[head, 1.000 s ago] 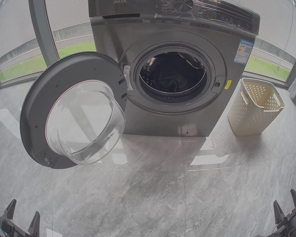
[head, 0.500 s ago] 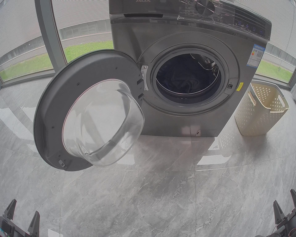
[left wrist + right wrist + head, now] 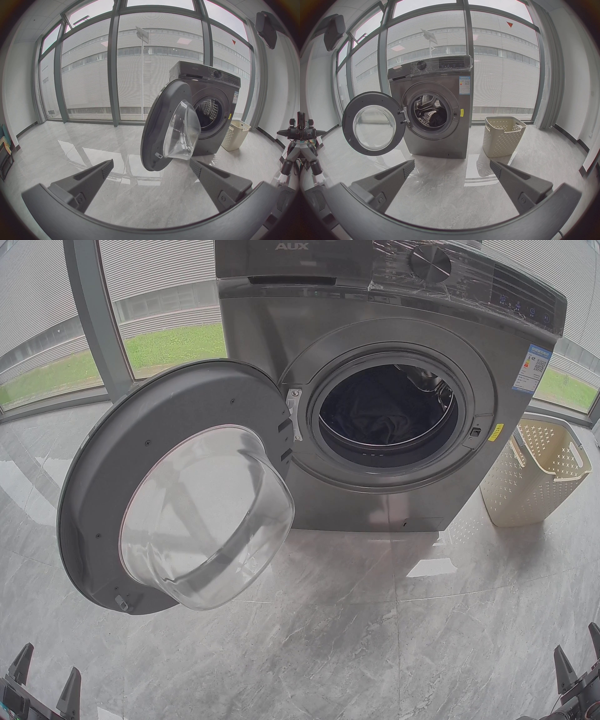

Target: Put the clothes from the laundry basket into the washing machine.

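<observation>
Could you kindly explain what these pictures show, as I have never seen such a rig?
A two-armed wheeled robot took them: one from its head camera, looking down, two from wrist cameras, where the dark prongs are gripper fingers. The left gripper and right gripper are open, holding nothing. On the grey marbled floor stands a grey front-loading washing machine, its round glass-windowed door swung open, dark clothes inside. Beside it stands a cream perforated plastic laundry basket; no clothes show above its rim.
</observation>
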